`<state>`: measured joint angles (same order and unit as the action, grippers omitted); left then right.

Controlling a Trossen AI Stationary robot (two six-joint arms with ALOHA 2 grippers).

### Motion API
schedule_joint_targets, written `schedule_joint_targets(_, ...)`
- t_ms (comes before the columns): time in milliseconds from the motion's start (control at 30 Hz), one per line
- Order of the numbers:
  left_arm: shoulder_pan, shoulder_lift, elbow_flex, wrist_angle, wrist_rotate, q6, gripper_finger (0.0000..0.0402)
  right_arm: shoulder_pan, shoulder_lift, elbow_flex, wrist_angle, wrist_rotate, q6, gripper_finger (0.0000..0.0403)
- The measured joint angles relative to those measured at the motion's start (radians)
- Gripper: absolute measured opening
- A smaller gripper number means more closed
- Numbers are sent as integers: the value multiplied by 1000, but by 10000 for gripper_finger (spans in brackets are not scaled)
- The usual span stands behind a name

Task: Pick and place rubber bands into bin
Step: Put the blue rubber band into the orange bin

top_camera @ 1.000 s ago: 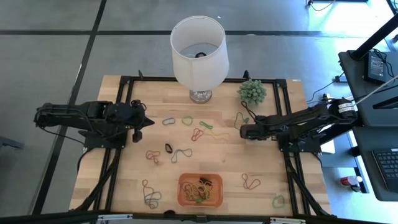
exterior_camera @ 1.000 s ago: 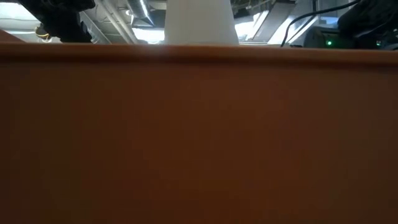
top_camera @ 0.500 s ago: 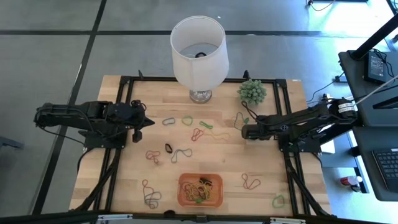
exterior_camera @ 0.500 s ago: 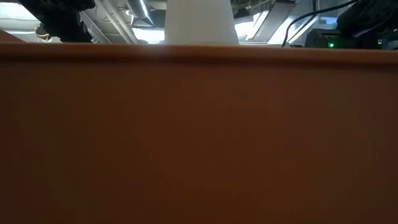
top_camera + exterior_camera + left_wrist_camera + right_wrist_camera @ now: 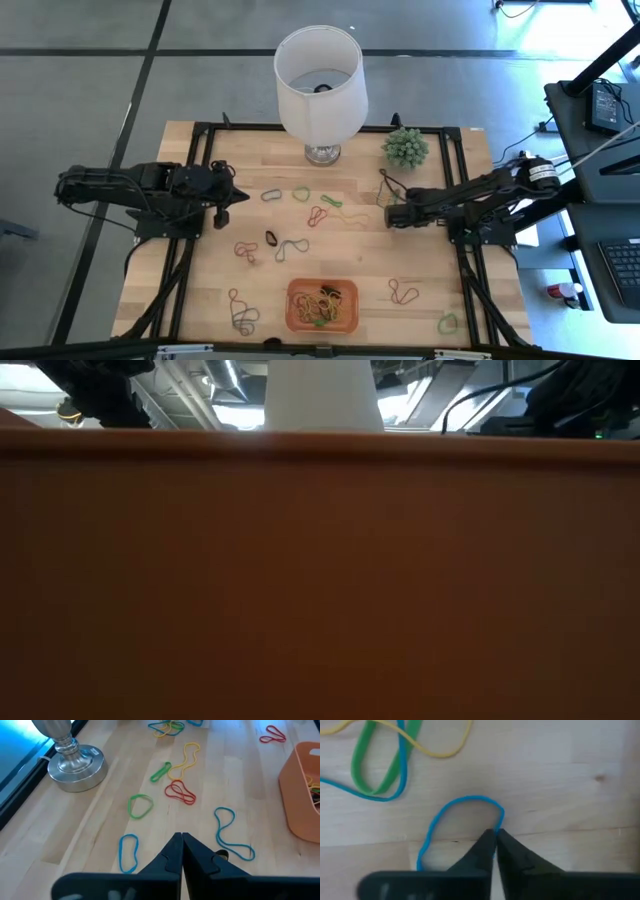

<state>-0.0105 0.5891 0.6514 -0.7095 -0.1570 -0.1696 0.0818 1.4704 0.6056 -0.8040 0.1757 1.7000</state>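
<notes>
End effector [image 5: 495,834], right, now nearer table centre

Both arms are dark, near black, built of chunky jointed links; the left arm [image 5: 140,190] shows blocky motor housings and thin black cables looping beside it down past the table's [image 5: 200,290] black frame; the right arm [image 5: 480,195] is slimmer toward its tip and carries a round joint cap with a pale ring at its outer end, beside the table's edge; each gripper's fingers [image 5: 172,855] are matte black, tapering wedges with smooth faces, narrowing to fine points [image 5: 492,842] above a broad black crossbar.
</notes>
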Motion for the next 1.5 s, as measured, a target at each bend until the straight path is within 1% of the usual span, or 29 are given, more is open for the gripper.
schedule_joint_targets(167,0,0,0,4,-4,33,2,33,-27,62,-43,16,-1,5)
schedule_joint_targets(233,0,0,0,4,-5,34,2,56,-40,94,-48,57,-17,3)
schedule_joint_targets(367,-1,0,0,4,-5,34,2,120,-43,192,-93,180,-64,2)
schedule_joint_targets(433,-1,0,0,4,-4,34,2,155,-43,252,-121,234,-116,2)
schedule_joint_targets(567,-1,6,0,4,-5,34,2,219,-45,399,-135,319,-276,1)
schedule_joint_targets(700,-1,35,0,4,-5,34,2,278,-3,563,-140,336,-438,1)
schedule_joint_targets(833,-1,87,0,12,27,34,2,339,119,754,-140,347,-588,0)
schedule_joint_targets(1000,-1,155,0,93,45,17,2,400,349,1019,-141,340,-764,0)
schedule_joint_targets(1167,-1,198,0,168,47,8,2,426,564,1252,-155,260,-896,0)
schedule_joint_targets(1300,-2,212,0,176,47,-24,2,439,700,1377,-170,212,-936,0)
schedule_joint_targets(1400,-12,214,0,176,47,-55,2,441,778,1442,-168,179,-947,0)
schedule_joint_targets(1500,-31,215,0,176,48,-55,2,442,842,1488,-166,150,-946,0)
